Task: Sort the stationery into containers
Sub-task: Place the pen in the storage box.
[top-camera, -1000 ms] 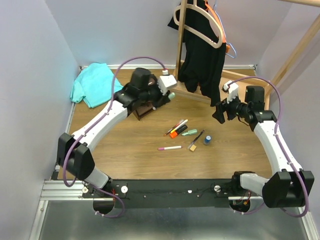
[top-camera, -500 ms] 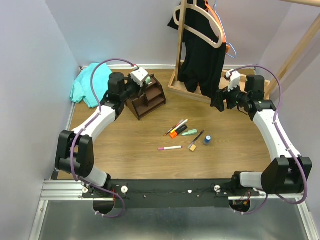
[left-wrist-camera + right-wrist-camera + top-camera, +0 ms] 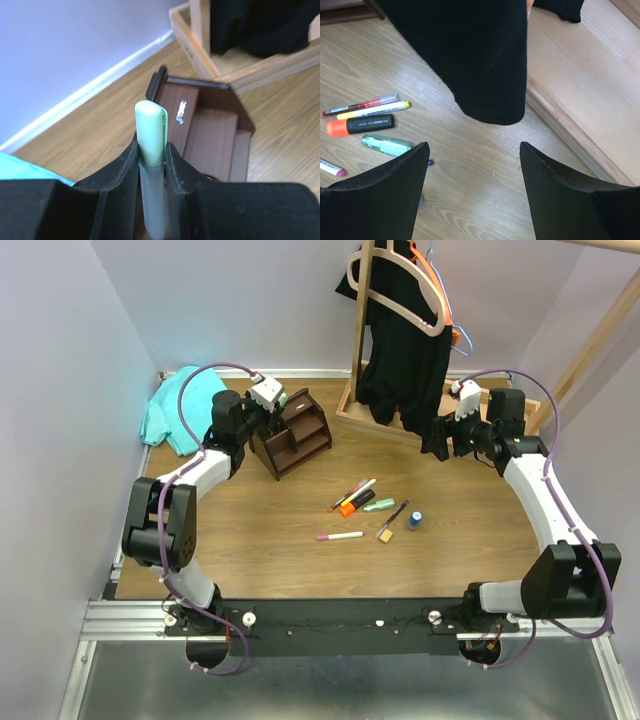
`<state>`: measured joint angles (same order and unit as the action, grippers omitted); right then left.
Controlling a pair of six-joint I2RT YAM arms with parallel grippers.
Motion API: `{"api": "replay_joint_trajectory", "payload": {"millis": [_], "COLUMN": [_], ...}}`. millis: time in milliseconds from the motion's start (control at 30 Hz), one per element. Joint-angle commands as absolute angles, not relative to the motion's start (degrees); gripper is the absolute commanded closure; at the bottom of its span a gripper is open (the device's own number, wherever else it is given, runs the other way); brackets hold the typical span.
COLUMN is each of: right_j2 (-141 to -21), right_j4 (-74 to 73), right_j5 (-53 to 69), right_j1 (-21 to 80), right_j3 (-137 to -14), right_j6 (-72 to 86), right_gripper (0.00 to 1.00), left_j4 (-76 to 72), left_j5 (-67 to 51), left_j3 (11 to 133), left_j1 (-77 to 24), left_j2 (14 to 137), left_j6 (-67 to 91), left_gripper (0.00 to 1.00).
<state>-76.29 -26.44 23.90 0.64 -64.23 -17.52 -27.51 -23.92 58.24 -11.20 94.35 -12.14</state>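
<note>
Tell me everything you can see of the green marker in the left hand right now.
The pale green marker is pinched between the left hand's two black fingers, pointing out past their tips. Its protruding end is an opaque mint cap, rounded, with a side clip; the barrel between the fingers looks like paler, translucent plastic. It points toward the dark brown organizer's stepped slots and is not yet in any slot. Nothing but the fingers seems to touch it.

We note pale green plastic marker [image 3: 150,131]: smooth, faintly glossy cap. Dark brown stepped wooden organizer [image 3: 212,131]: satin, smooth. Black cloth garment [image 3: 465,50]: matt. Light wood-grain tabletop [image 3: 480,150]: low sheen.
</note>
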Motion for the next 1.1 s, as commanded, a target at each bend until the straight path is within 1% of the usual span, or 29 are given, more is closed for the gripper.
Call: {"api": "replay_joint_trajectory", "payload": {"millis": [0,133,167,200,300,467,500,700,833,933,967,1067], "right_j2": [-77.78,-77.78,-77.78,-77.70,-77.34,-76.47,-76.38,-75.85,-75.24,-74.10,-73.74,-71.91], "right_j4": [-27.51,-27.69,-27.69,-27.60,-27.25,-26.63,-26.28,-25.31,-25.40,-25.75,-25.75,-24.96], "right_j5": [21.71,21.80,21.80,21.80,21.88,22.41,22.59,23.82,23.99,23.99,23.99,23.73], "right_j1": [0.53,0.53,0.61,0.53,0.53,0.53,0.53,0.53,0.53,0.53,0.53,0.53], "right_j3": [-66.88,-66.45,-66.27,-66.01,-65.30,-63.72,-63.20,-62.14,-62.22,-62.14,-61.44,-59.16], "right_j6": [-17.93,-17.84,-17.67,-17.75,-17.49,-17.14,-16.88,-16.35,-16.52,-16.52,-16.52,-15.74], "right_gripper": [0.19,0.19,0.19,0.19,0.19,0.19,0.19,0.19,0.18,0.18,0.18,0.18], "left_j4": [-35.85,-37.09,-36.92,-36.39,-33.16,-27.78,-26.90,-25.14,-23.12,-19.09,-17.16,-1.19], "left_j5": [-21.62,-21.18,-21.18,-21.18,-21.88,-22.59,-22.59,-22.24,-22.06,-26.79,-28.20,-37.07], "left_j3": [56.69,56.16,55.99,55.55,55.11,53.97,53.27,51.94,53.61,55.81,56.42,60.98], "left_j1": [-10.28,-10.28,-10.28,-10.20,-10.02,-10.02,-10.02,-10.02,-10.11,-11.94,-12.91,-18.18], "left_j2": [97.12,97.21,96.68,96.42,94.66,91.24,90.01,87.10,85.17,81.75,80.96,79.72], "left_j6": [-10.81,-9.76,-9.67,-9.49,-9.31,-9.14,-9.14,-9.58,-9.58,-11.15,-12.55,-22.21], "left_gripper": [1.00,1.00,0.96,0.86,0.73,0.61,0.56,0.43,0.42,0.42,0.40,0.40]}}
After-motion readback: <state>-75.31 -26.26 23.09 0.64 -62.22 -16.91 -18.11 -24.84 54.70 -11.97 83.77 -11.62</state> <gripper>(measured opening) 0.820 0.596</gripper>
